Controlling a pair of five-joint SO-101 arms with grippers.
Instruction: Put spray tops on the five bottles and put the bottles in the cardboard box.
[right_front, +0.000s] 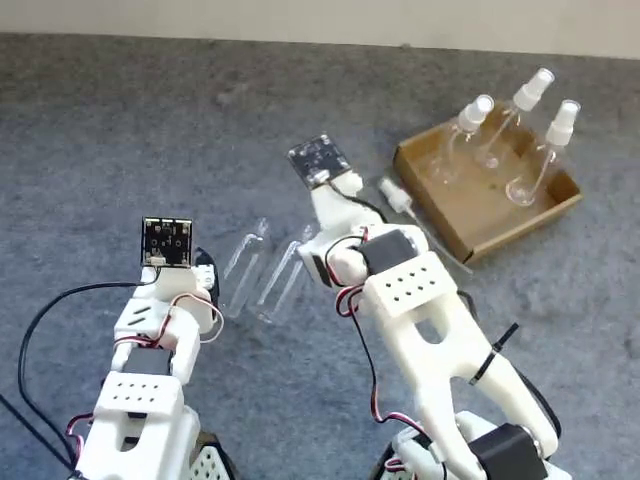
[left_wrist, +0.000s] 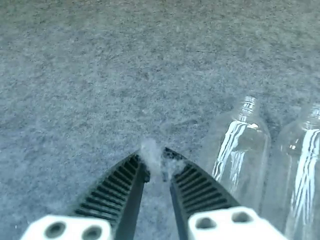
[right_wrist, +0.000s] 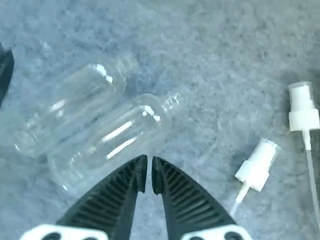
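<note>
Two clear bottles without tops lie side by side on the grey carpet, one (right_front: 243, 265) (left_wrist: 237, 145) (right_wrist: 75, 107) nearer my left arm and one (right_front: 285, 275) (left_wrist: 302, 160) (right_wrist: 110, 137) nearer my right arm. My left gripper (left_wrist: 155, 157) hangs just above the carpet just beside the first bottle, nearly shut with a thin gap and holding nothing. Just off the second bottle's side hangs my right gripper (right_wrist: 149, 162), shut and empty. Two white spray tops (right_wrist: 257, 167) (right_wrist: 304, 107) lie loose on the carpet; one spray top (right_front: 397, 195) lies beside the cardboard box (right_front: 525, 228).
The cardboard box sits at the right rear and holds three bottles (right_front: 455, 145) (right_front: 505, 125) (right_front: 540, 165) with white spray tops, leaning together. Open carpet spreads to the left and rear. A black cable (right_front: 60, 305) loops beside the left arm.
</note>
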